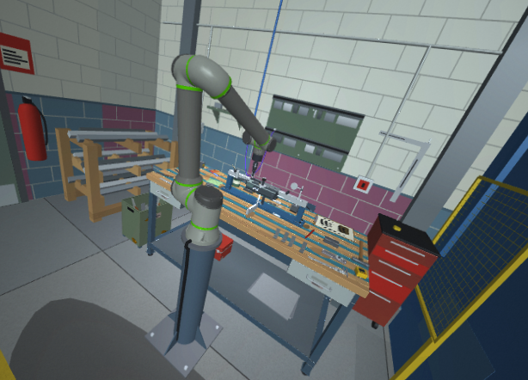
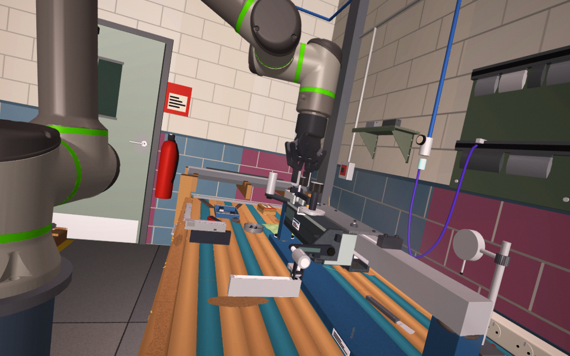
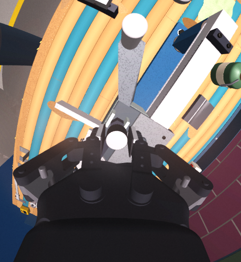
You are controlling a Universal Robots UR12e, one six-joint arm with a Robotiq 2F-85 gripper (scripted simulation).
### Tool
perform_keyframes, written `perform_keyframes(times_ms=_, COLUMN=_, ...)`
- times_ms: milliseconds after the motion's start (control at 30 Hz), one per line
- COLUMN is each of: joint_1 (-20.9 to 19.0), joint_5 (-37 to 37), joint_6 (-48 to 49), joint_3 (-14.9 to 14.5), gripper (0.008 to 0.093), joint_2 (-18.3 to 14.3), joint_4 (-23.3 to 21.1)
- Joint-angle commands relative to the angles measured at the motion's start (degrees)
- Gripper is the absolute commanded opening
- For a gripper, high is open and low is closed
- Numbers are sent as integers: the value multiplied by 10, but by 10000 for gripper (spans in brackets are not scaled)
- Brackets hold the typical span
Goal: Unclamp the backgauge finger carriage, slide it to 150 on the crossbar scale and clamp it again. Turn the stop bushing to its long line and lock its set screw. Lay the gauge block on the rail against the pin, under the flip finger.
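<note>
A white-topped knob point(image 3: 116, 139) on the backgauge carriage point(image 2: 322, 239) stands between the fingers of my gripper point(image 3: 116, 138), which is closed on it. The gripper point(image 2: 301, 179) hangs straight down over the far end of the carriage on the grey crossbar point(image 2: 411, 279). A grey clamp lever with a white end cap point(image 3: 134, 24) reaches away from the carriage. The flip finger point(image 2: 264, 285), a pale flat bar, lies out over the bench slats below the carriage's front pin point(image 2: 300, 259). I cannot tell which item is the gauge block.
The black knob point(image 2: 315, 191) stands right beside the gripper on the carriage top. A dial indicator on a stand point(image 2: 477, 252) rises behind the crossbar. A green oil can point(image 3: 232, 75) and a small metal block point(image 3: 197, 112) lie on the bench beyond the blue base point(image 2: 345, 310).
</note>
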State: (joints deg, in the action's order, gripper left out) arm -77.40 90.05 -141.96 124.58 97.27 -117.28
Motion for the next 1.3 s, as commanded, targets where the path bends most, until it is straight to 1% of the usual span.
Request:
perform_keyframes(times_ms=0, joint_1=0, joint_5=0, joint_6=0, joint_3=-3, gripper=374, joint_2=2, joint_4=3)
perform_keyframes(times_ms=233, joint_1=0, joint_5=0, joint_6=0, joint_3=-17, gripper=374, joint_2=12, joint_4=27)
perform_keyframes(times_ms=367, joint_1=0, joint_5=0, joint_6=0, joint_3=-20, gripper=374, joint_2=13, joint_4=31)
perform_keyframes(times_ms=400, joint_1=0, joint_5=0, joint_6=0, joint_3=-19, gripper=384, joint_2=13, joint_4=31)
perform_keyframes(times_ms=633, joint_1=0, joint_5=0, joint_6=0, joint_3=-20, gripper=524, joint_2=13, joint_4=32)
perform_keyframes(times_ms=667, joint_1=0, joint_5=0, joint_6=0, joint_3=-20, gripper=530, joint_2=13, joint_4=32)
perform_keyframes(times_ms=1000, joint_1=0, joint_5=0, joint_6=0, joint_3=-21, gripper=530, joint_2=14, joint_4=33)
perform_keyframes(times_ms=1267, joint_1=0, joint_5=0, joint_6=0, joint_3=-42, gripper=530, joint_2=26, joint_4=66)
